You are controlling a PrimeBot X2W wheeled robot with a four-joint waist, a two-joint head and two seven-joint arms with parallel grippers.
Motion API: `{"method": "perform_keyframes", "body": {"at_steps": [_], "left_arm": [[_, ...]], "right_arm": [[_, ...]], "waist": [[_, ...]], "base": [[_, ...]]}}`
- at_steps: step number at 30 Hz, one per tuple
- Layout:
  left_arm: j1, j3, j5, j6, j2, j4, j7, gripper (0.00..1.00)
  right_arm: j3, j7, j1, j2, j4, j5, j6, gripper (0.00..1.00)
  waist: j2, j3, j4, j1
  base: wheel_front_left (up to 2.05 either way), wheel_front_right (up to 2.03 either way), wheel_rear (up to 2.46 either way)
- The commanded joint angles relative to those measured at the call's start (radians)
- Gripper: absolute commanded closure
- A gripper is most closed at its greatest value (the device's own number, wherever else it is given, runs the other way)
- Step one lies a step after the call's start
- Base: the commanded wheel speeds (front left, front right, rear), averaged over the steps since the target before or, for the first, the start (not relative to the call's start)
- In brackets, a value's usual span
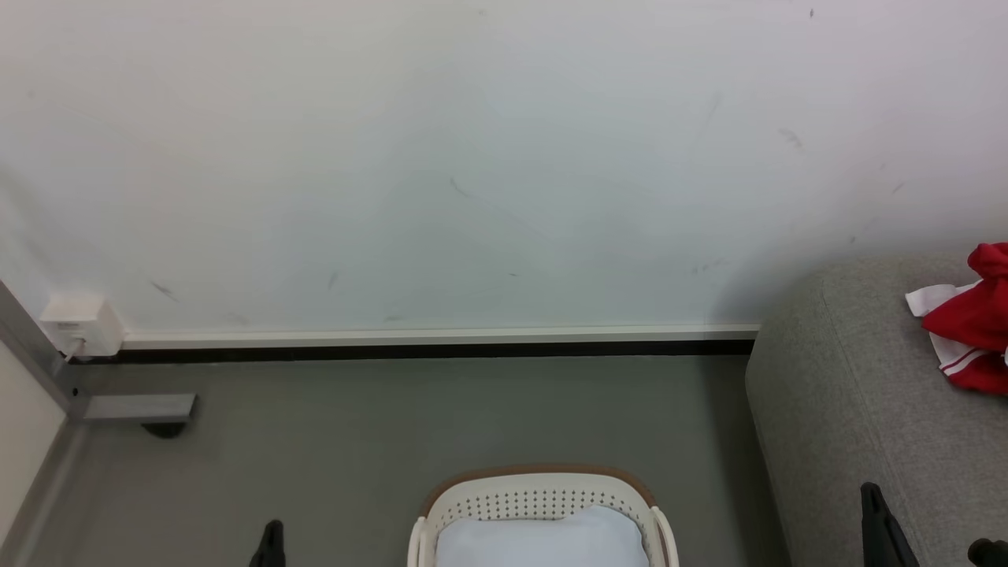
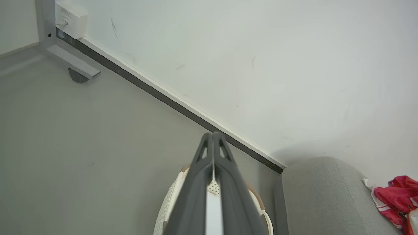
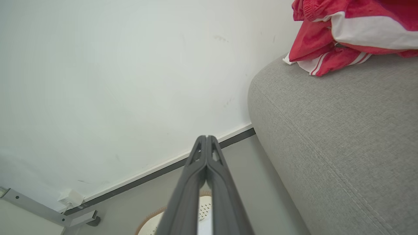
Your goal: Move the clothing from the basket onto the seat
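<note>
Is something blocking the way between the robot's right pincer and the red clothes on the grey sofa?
Nothing visible does. From the shut right pincer to the bright red and white fabric clothing, there is just open air and the bare top of the light grey fabric sofa that it lies on.

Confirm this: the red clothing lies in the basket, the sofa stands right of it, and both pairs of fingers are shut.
Not right. The head view shows the clothing on the sofa, not in the basket, which holds a pale cloth. The sofa does stand right of the basket, and the left fingers and right fingers are shut.
</note>
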Motion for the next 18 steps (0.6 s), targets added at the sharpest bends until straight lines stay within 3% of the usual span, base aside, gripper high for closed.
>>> {"method": "perform_keyframes", "body": {"at_steps": [1, 18], "left_arm": [[-0.025, 0.010, -0.038, -0.004, 0.006, -0.019, 0.009, 1.00], [-0.055, 0.035, -0.271, -0.022, 0.005, -0.039, 0.071, 1.00]], "right_arm": [[-0.006, 0.008, -0.026, -0.010, -0.020, 0.036, 0.000, 1.00], [-0.023, 0.071, -0.044, -0.012, -0.043, 0.274, -0.001, 1.00]], "waist": [[0.0000, 0.001, 0.000, 0.0000], [0.0000, 0.008, 0.002, 0.0000]], "base": [[0.00, 0.00, 0.00], [0.00, 0.00, 0.00]]}}
